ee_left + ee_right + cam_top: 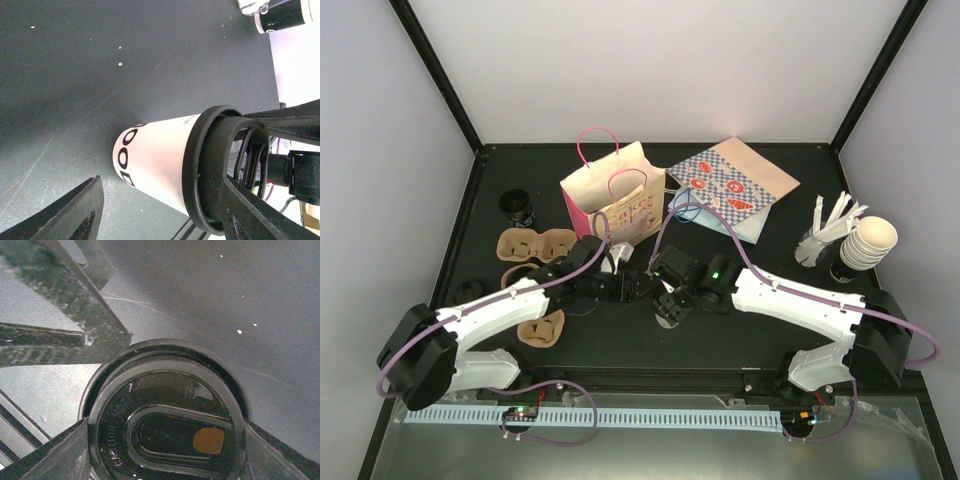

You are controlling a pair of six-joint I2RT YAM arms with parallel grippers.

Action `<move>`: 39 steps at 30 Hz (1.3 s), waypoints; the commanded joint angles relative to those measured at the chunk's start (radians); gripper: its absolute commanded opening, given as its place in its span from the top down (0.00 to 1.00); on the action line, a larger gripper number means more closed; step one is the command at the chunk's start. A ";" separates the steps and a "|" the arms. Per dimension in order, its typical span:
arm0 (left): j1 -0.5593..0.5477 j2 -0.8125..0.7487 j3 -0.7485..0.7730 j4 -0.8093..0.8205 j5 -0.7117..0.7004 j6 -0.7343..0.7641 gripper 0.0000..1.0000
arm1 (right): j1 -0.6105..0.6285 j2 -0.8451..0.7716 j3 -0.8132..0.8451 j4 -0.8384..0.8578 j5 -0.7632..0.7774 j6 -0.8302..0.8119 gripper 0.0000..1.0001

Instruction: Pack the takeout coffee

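pink bag (620,205) on black table (740,345)

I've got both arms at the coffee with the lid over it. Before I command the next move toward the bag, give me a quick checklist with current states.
1. black lid on the takeout coffee: ok, it caps the rim; fully snapped down, cannot tell.
2. right gripper on the lid: ok, its fingers sit against both sides.
3. left gripper holding the cup: cannot tell; it brackets the cup, but one fingertip stands off the base.
4. Cup base on the table: ok.
5. pink bag upright, mouth open: ok.
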 commanded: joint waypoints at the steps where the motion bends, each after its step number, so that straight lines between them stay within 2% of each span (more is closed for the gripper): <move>1: 0.006 0.024 0.004 0.053 0.028 -0.012 0.35 | 0.008 0.006 -0.038 0.001 -0.095 -0.037 0.26; 19: 0.004 0.156 0.014 0.062 0.077 -0.013 0.42 | 0.008 0.035 -0.044 -0.010 -0.097 -0.055 0.26; 26: -0.024 0.075 -0.066 0.059 0.046 -0.068 0.43 | 0.008 0.036 -0.059 0.000 -0.103 -0.008 0.27; 33: -0.101 0.050 -0.104 0.066 0.031 -0.120 0.43 | 0.008 0.037 -0.071 0.004 -0.106 -0.005 0.27; 39: -0.124 -0.001 -0.125 0.060 0.008 -0.159 0.43 | 0.008 0.037 -0.078 0.006 -0.088 0.013 0.28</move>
